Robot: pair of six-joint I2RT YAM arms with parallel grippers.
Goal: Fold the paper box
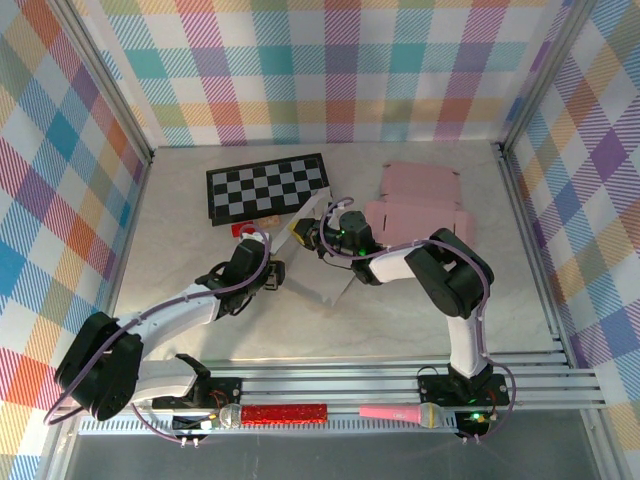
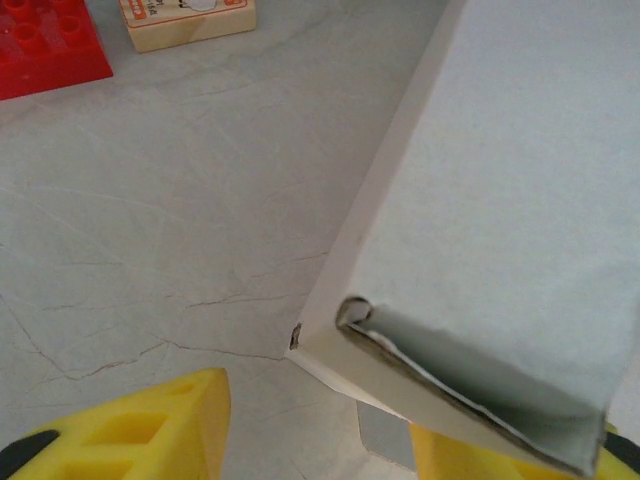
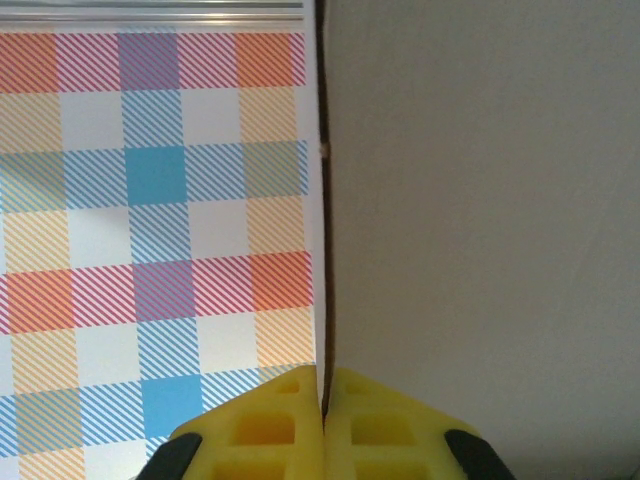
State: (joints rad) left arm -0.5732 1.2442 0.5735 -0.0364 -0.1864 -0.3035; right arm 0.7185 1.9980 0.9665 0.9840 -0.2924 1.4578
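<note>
Marbled table (image 1: pixel 400 320), top cam checkerboard (image 1: pixel 268 187), L gripper (image 2: pixel 320 435) wide astride paper box (image 2: pixel 500 200), R gripper (image 3: pixel 322 400) pinching its edge.

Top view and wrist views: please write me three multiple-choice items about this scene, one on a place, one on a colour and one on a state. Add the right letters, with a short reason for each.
1. In the top view, where does the chessboard lie relative to the pink cardboard?
A) to its left
B) to its right
C) on top of it

2. What colour is the brick beside the wooden block?
A) blue
B) red
C) green

3. How is the right gripper?
A) wide open
B) shut on nothing
C) shut on a panel of the box

Answers:
1 A: the checkered board sits left of the pink sheets, apart from them.
2 B: the left wrist view shows it plainly red.
3 C: the yellow fingers meet with the panel's thin edge between them.
</note>
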